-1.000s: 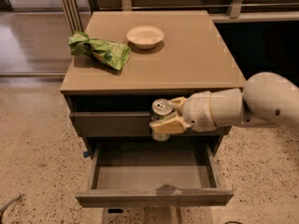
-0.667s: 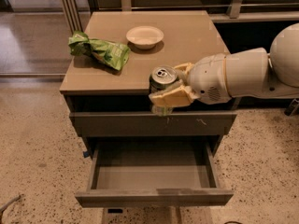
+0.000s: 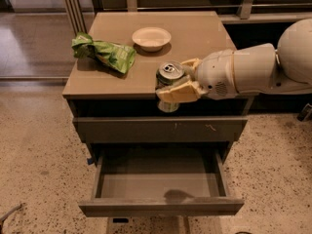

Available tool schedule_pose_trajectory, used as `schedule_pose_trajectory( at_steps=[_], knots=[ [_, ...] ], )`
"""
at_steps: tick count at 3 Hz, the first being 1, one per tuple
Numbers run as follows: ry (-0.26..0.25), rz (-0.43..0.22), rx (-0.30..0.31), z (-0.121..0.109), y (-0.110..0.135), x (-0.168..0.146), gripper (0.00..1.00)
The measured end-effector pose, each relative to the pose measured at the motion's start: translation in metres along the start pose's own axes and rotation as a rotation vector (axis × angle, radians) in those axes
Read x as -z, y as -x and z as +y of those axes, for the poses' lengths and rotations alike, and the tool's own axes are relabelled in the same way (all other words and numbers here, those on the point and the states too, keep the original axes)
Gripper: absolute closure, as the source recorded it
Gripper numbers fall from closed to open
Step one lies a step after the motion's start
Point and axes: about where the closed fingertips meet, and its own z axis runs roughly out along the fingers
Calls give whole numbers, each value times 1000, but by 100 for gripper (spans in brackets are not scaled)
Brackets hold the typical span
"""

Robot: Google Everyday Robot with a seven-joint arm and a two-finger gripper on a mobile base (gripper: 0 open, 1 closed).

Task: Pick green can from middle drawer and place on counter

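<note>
can: the green can (image 3: 169,73) is upright in the claw, its silver top just above the counter's front edge and its base still below that edge
claw: the gripper (image 3: 173,86), in front of the counter, is closed on the can's sides
change: a second ago the can hung lower, before the counter's upper drawer front; it has risen
middle drawer (image 3: 161,207): open below the counter, no can inside
counter (image 3: 200,33): snack bag (image 3: 105,52) and bowl (image 3: 151,37) sit further back
meaning: pick looks done; carrying inward and setting down remain
</note>
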Motion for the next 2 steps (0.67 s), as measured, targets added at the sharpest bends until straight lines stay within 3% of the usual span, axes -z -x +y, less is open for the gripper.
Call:
schedule_pose_trajectory(
  at_steps=[1, 2],
  knots=[
    [-25, -36, 17, -62, 0, -18, 100],
    [-30, -33, 1, -101, 1, -33, 100]
  ],
)
